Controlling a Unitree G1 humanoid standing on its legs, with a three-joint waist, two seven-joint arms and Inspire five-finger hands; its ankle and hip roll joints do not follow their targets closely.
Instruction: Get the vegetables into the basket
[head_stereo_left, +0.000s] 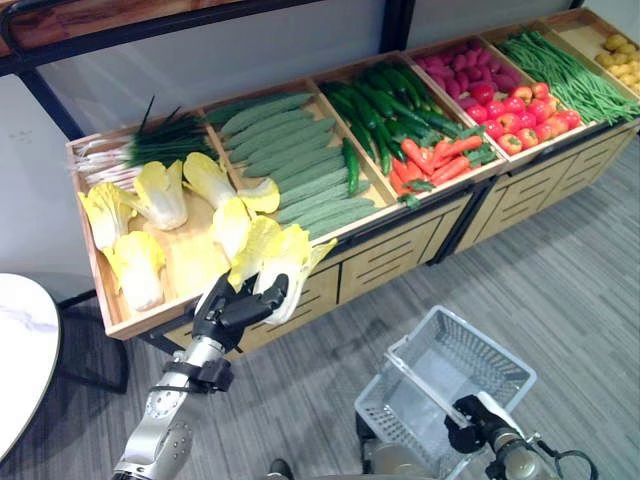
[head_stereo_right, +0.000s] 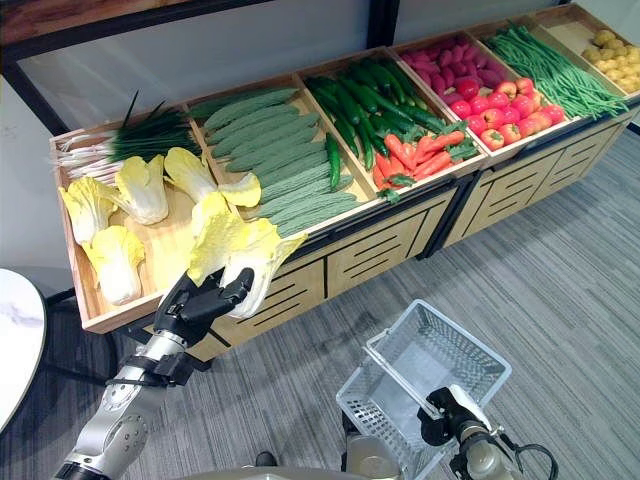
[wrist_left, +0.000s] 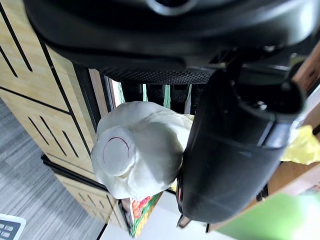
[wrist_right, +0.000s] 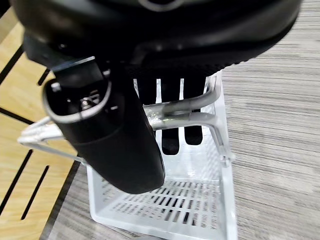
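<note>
At the shelf's front edge, your left hand (head_stereo_left: 235, 310) is squeezed around a yellow cabbage (head_stereo_left: 285, 265), so carry it slowly toward four o'clock, over the white basket (head_stereo_left: 440, 375), whose handle (wrist_right: 185, 112) your right hand (head_stereo_left: 478, 418) grips.

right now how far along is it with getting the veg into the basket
Early. The left robot hand grips a cabbage at the display's front edge, and the right robot hand holds the handle of the white basket, which looks empty. Carrying the cabbage over and dropping it in remain.
</note>
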